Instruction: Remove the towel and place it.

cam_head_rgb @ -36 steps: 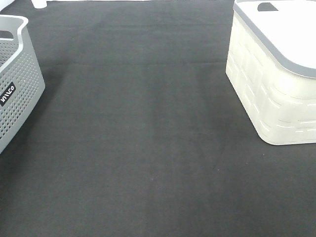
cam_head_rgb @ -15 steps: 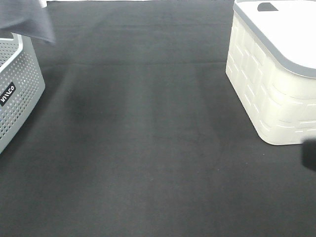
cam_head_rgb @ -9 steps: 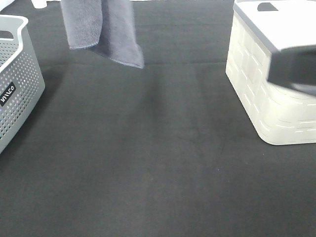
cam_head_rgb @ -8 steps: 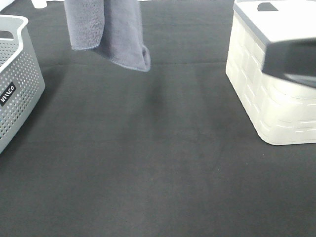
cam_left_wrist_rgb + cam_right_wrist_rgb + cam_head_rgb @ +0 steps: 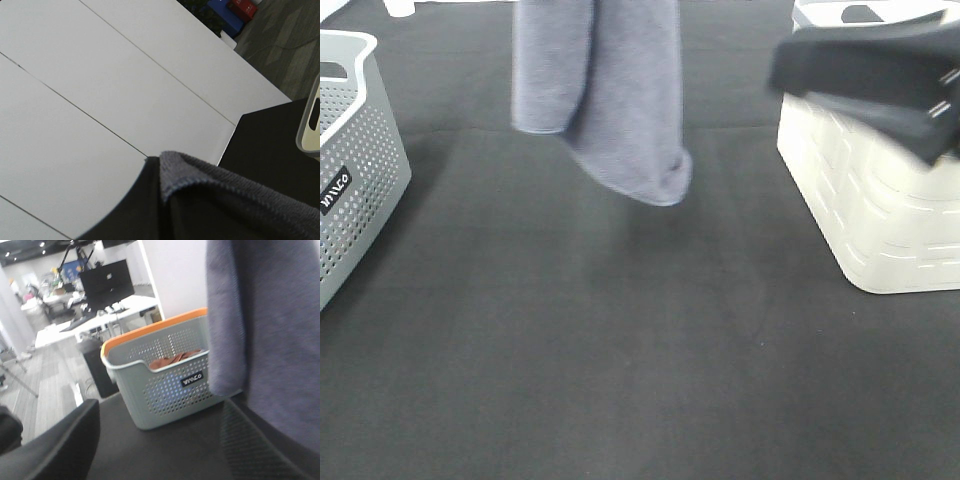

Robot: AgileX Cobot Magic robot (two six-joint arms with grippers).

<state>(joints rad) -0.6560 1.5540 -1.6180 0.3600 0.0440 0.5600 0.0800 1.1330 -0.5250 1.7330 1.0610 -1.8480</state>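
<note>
Exterior high view: the towel (image 5: 605, 100) is hanging over the far middle of the dark surface (image 5: 620, 380), between the grey basket (image 5: 365, 170) on the left and the white bin (image 5: 865, 210) on the right; the left gripper (image 5: 142, 200) is clamping it; the right gripper (image 5: 157, 445) is hovering spread apart, empty.

Blurred black right arm (image 5: 860, 72), perhaps thin cables alongside

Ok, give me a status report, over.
Left claw shut on towel, right claw open. Towel hanging over the mat. Grey basket, white bin off to the sides.
</note>
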